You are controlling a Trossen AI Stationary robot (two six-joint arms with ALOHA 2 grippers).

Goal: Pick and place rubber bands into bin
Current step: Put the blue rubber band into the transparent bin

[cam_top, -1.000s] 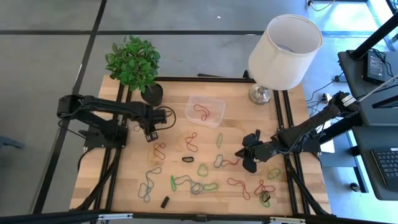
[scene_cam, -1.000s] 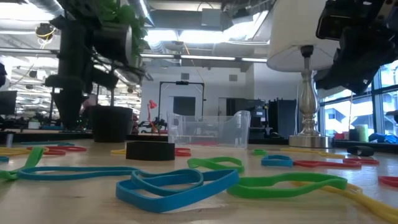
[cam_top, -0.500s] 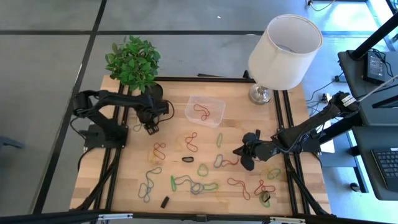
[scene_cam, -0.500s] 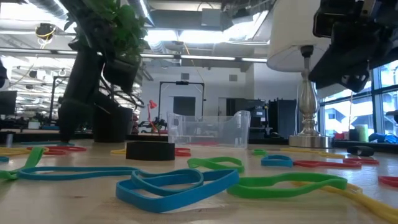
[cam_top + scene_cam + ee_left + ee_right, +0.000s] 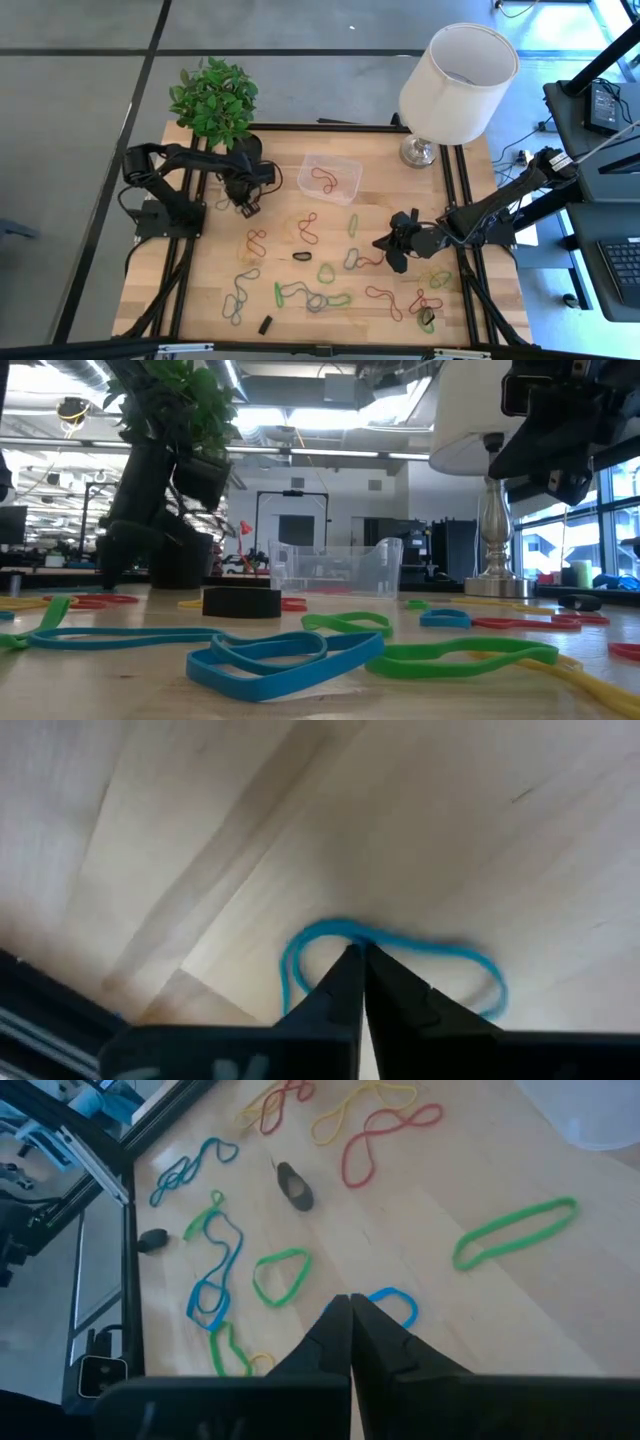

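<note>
Many rubber bands lie scattered on the wooden table, among them a green one (image 5: 352,224) and a red one (image 5: 383,297). The clear bin (image 5: 330,178) stands at the far middle with a red band (image 5: 322,180) inside. My left gripper (image 5: 245,206) is down at the table by the plant pot, shut on a blue rubber band (image 5: 440,946). My right gripper (image 5: 393,246) hovers right of centre over the bands, shut, with nothing between its fingers (image 5: 350,1302). My left gripper pinches the blue band's strand (image 5: 335,926) between its two fingertips, where the loop narrows. The fingers come from above, pointing down at the table. The band lies flat and slack on the wood, its two loops spread to either side of the tips.
A black plant pot (image 5: 243,150) with a green plant stands just beyond my left gripper. A lamp (image 5: 455,85) fills the far right corner. A small black block (image 5: 265,325) lies near the front edge, and a dark band (image 5: 301,256) at the centre.
My left arm has folded back, and its gripper has gone a little toward the far edge, near the plant pot. My right gripper has crept slightly toward the table's left.
</note>
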